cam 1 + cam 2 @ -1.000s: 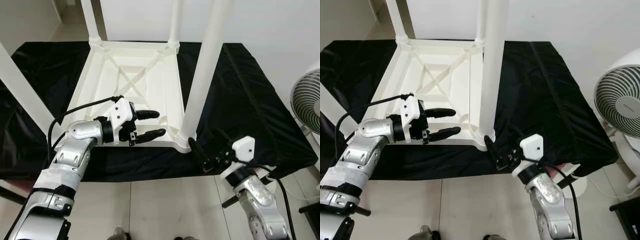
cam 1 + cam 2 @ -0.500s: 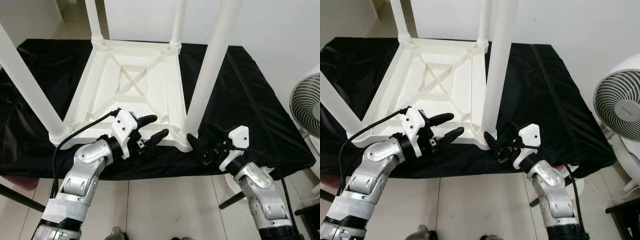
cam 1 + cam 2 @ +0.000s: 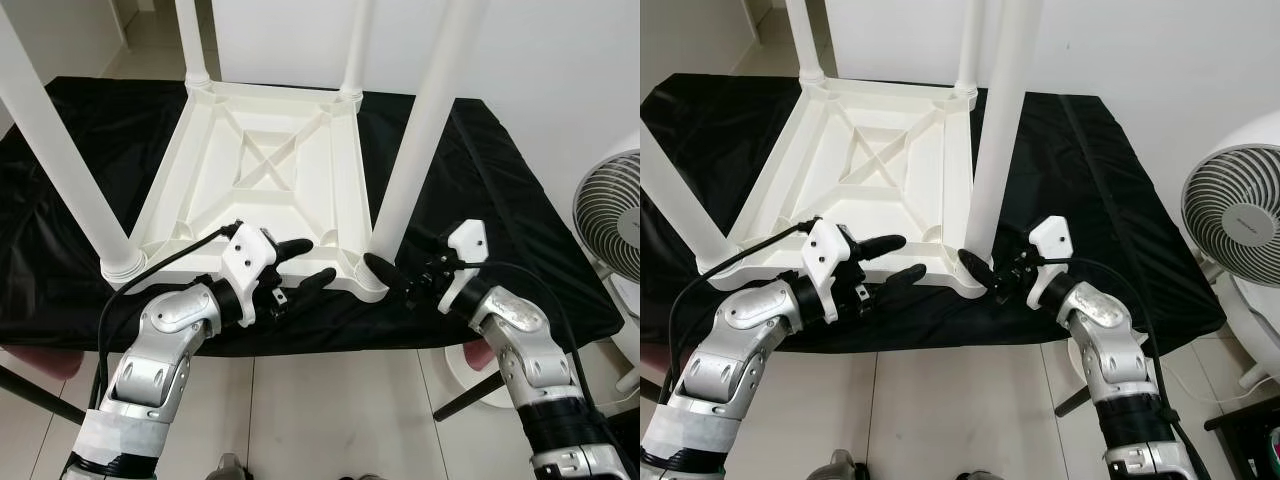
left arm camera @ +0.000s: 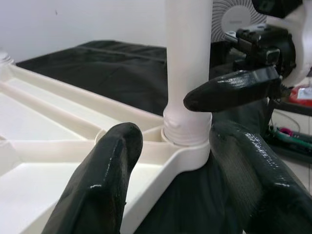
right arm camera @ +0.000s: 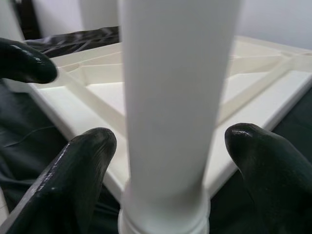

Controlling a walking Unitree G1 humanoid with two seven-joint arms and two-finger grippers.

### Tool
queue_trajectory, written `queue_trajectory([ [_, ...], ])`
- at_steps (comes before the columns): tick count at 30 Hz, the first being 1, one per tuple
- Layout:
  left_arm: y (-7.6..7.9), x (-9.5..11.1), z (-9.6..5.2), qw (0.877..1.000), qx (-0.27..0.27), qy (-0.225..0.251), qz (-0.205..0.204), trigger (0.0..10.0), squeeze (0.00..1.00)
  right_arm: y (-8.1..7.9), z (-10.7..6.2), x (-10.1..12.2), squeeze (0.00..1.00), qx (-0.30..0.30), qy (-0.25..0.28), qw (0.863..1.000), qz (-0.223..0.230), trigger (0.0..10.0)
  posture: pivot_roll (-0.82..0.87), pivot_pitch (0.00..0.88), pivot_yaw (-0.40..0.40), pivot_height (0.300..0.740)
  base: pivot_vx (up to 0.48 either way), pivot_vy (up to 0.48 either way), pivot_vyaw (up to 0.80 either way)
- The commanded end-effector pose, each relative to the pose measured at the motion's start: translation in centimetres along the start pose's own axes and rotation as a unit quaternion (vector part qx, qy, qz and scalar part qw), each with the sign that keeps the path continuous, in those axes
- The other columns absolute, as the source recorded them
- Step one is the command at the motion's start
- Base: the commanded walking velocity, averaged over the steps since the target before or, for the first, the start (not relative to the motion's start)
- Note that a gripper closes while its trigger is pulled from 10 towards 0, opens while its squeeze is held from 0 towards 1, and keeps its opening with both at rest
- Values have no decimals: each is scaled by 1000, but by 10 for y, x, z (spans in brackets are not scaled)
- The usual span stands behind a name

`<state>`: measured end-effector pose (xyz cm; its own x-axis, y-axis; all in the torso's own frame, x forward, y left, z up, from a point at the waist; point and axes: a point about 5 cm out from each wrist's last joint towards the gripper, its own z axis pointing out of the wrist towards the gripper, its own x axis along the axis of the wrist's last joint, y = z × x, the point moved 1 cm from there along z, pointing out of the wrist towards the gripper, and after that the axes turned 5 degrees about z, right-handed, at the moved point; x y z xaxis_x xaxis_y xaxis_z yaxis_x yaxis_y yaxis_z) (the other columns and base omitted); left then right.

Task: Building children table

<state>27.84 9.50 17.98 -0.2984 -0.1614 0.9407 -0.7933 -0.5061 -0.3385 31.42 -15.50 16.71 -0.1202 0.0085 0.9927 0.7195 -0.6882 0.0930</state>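
there, upturned table, long white legs straight up

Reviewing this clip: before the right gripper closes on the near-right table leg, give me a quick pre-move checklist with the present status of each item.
1. Right gripper open: ok; its fingers stand either side of the near-right leg, which sits between them.
2. Fingers level with the leg's base: ok; the collar is just beyond them.
3. Leg upright in the corner socket: ok. Fully seated: cannot tell.
4. Left gripper open at the front edge of the upturned tabletop: ok. Touching the edge: cannot tell.
5. Grippers apart from each other: ok in the head views, though close.
6. Tabletop resting flat on the black cloth: ok.
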Motion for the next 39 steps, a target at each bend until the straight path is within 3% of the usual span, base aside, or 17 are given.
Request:
queue_trajectory([
  [1, -2, -2, -1, 998, 58, -13, 5, 10000, 0, 2, 3, -2, 0, 16, -5, 1000, 0, 10000, 131, 67, -57, 740, 0, 0, 0],
  [6, 1, -3, -2, 998, 52, -20, 11, 10000, 0, 2, 11, -5, 0, 36, -7, 999, 16, 10000, 128, 67, -51, 740, 0, 0, 0],
  [7, 0, -2, 0, 998, 57, -19, 4, 10000, 0, -1, 15, -7, 0, 46, -8, 999, 20, 5569, 123, 61, -48, 740, 0, 0, 0],
  [8, -1, -1, 1, 998, 60, -18, -1, 10000, 0, -3, 18, -9, 0, 54, -8, 998, 22, 0, 123, 61, -48, 740, 0, 0, 0],
  [14, -2, 3, 4, 997, 71, -8, 1, 10000, 0, -5, 21, -11, 0, 62, -11, 998, 29, 0, 134, 49, -56, 740, 0, 0, 0],
  [21, 0, 7, 15, 997, 77, 4, -2, 10000, 0, 12, 22, -21, 0, -18, -52, 998, 17, 0, 150, 46, -75, 740, 0, 0, 0],
  [30, 5, 4, 24, 998, 65, 1, -1, 10000, 0, 2, 27, -32, 0, -117, -44, 992, 30, 0, 125, 30, -76, 740, 0, 0, 0],
  [35, 11, -3, 20, 999, 44, -10, -1, 10000, 0, -10, 26, -44, 0, -232, -50, 968, 86, 0, 116, 25, -68, 740, 0, 0, 0],
  [38, 11, -3, 20, 999, 44, -11, -1, 10000, 0, -11, 25, -47, 0, -256, -53, 961, 87, 0, 112, 19, -65, 740, 0, 0, 0],
  [39, 10, -4, 20, 999, 44, -11, -3, 10000, 0, -15, 24, -52, 0, -285, -54, 953, 91, 0, 111, 17, -65, 740, 0, 0, 0],
])
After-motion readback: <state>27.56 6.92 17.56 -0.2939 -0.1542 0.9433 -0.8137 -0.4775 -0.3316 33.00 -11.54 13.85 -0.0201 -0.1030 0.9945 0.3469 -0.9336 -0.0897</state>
